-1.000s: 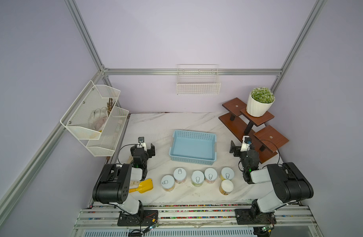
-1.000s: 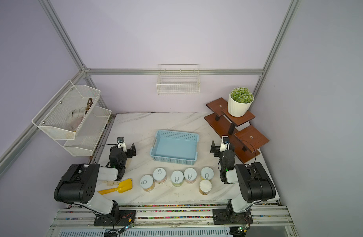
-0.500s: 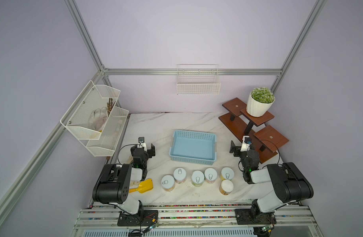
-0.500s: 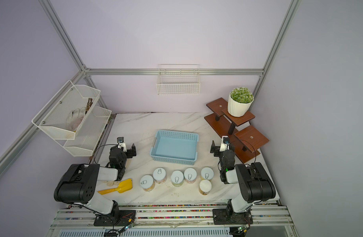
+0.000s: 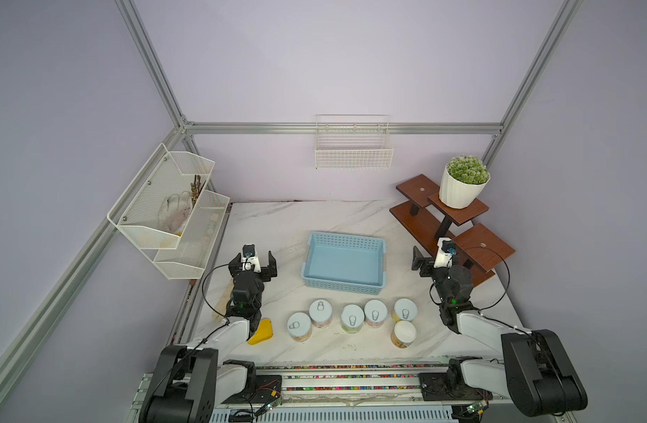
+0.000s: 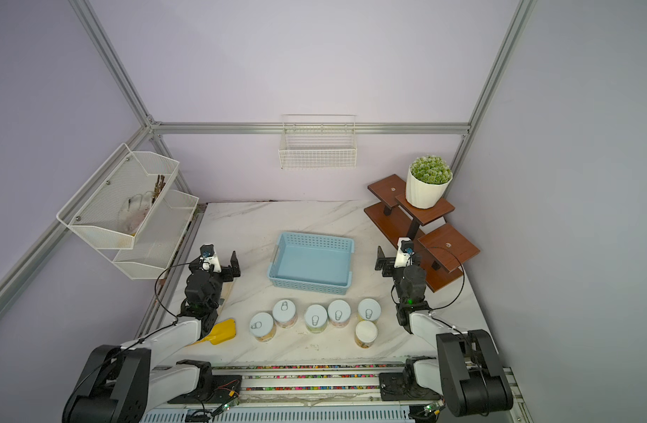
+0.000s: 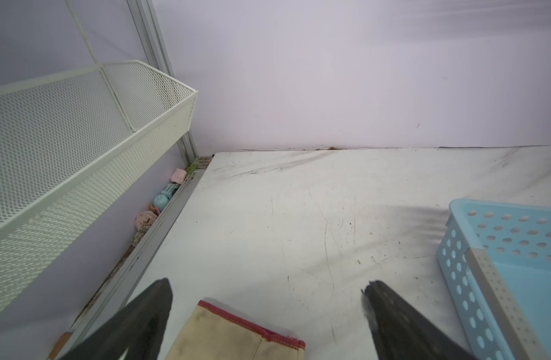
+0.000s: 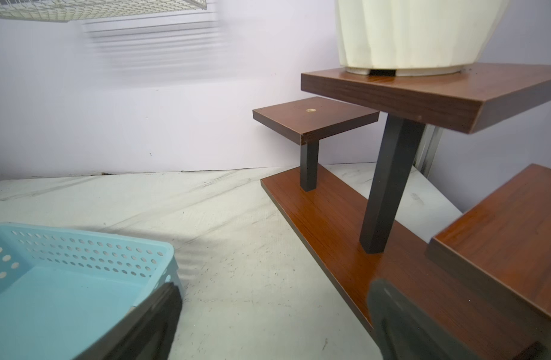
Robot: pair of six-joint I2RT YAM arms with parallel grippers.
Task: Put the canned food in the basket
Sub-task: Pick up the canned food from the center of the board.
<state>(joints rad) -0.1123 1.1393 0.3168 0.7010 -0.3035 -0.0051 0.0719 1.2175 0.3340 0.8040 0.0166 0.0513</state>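
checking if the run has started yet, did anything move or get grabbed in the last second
Both arms moved, rising a little, but nothing was grabbed. The left gripper and right gripper stay open and empty on either side of the basket. All six cans are still on the table in front of it, and the basket is still empty.

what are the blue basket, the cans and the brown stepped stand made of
Light blue rectangular basket: likely moulded plastic, matte, with round holes.
Six short round cans: probably metal, given pale pull-tab lids on five.
Brown stepped stand: wood or wood-look laminate, grain visible, slight sheen.
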